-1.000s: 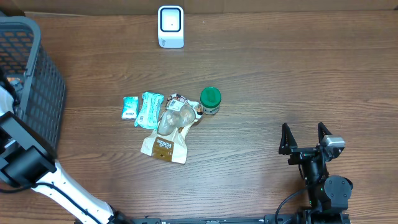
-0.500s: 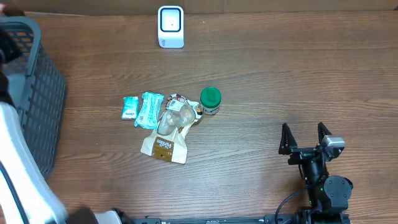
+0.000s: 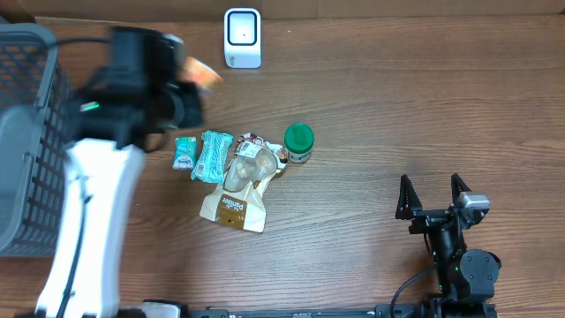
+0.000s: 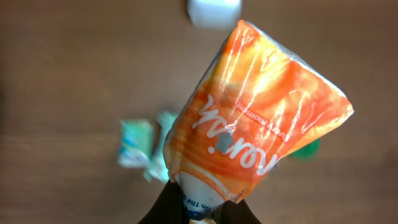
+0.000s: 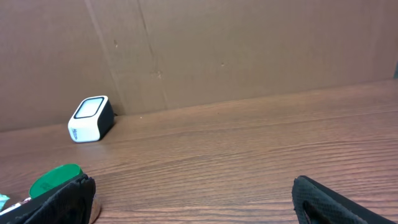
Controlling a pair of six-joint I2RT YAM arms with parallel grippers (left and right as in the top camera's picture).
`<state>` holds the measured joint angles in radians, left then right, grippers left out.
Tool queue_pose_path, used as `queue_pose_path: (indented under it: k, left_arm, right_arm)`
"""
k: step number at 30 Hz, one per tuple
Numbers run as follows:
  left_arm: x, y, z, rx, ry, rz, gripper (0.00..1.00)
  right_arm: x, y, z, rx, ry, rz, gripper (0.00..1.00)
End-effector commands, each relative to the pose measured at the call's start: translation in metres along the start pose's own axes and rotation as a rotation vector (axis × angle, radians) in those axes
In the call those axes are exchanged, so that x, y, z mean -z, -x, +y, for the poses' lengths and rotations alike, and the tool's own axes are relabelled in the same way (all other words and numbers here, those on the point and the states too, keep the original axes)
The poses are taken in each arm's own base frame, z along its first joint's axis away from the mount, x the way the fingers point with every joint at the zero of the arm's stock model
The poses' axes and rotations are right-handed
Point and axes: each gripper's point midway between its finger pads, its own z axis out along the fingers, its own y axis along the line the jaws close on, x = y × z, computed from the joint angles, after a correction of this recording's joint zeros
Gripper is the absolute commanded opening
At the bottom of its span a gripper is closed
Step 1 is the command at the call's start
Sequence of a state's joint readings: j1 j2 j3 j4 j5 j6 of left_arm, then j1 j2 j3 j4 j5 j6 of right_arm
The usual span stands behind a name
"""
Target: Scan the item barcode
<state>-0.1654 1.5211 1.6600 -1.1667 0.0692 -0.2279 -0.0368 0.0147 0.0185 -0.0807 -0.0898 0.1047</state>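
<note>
- Overhead: since the earlier frame the left arm has swung in from the left edge of the table; it is motion-blurred. The left gripper [image 3: 189,94] now hangs over the far-left part, just left of the barcode scanner [image 3: 242,37], with an orange snack packet [image 3: 205,74] sticking out of it.
- Grey mesh basket [image 3: 31,132] at the left edge.
- Mid-table cluster, left to right: two teal packets [image 3: 184,153], a cream-and-brown pouch [image 3: 237,193], and a green-lidded jar [image 3: 298,141].
- Right gripper [image 3: 433,196] is near the near-right corner, its jaws spread wide with nothing between them.
- Left wrist: jaws pinched together on the packet's bottom edge; the orange wrapper [image 4: 255,118] fills the middle of the frame, print upside down. The white scanner [image 4: 213,11] is blurred at the top. No barcode can be made out.
- Right wrist: dark fingers [image 5: 62,200] wide apart at the bottom corners. The scanner [image 5: 91,118] stands by the cardboard wall at the far edge; the green lid [image 5: 56,179] is at the lower left.
</note>
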Motion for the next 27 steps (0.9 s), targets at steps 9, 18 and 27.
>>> queue_pose_path:
  k: [9, 18, 27]
  left_arm:
    - [-0.104, -0.065, -0.032, 0.019, 0.080, 0.302, 0.04]
    - [-0.149, -0.088, -0.011, 0.062, 0.201, 0.425, 0.05]
    - [-0.153, -0.099, -0.004, 0.071, 0.231, 0.472, 0.04]
  right_arm:
    - [0.000, -0.002, 0.001, 0.002, 0.006, -0.004, 1.00]
    - [0.000, -0.002, 0.001, 0.002, 0.006, -0.004, 1.00]
    - [0.000, -0.002, 0.001, 0.002, 0.006, -0.004, 1.00]
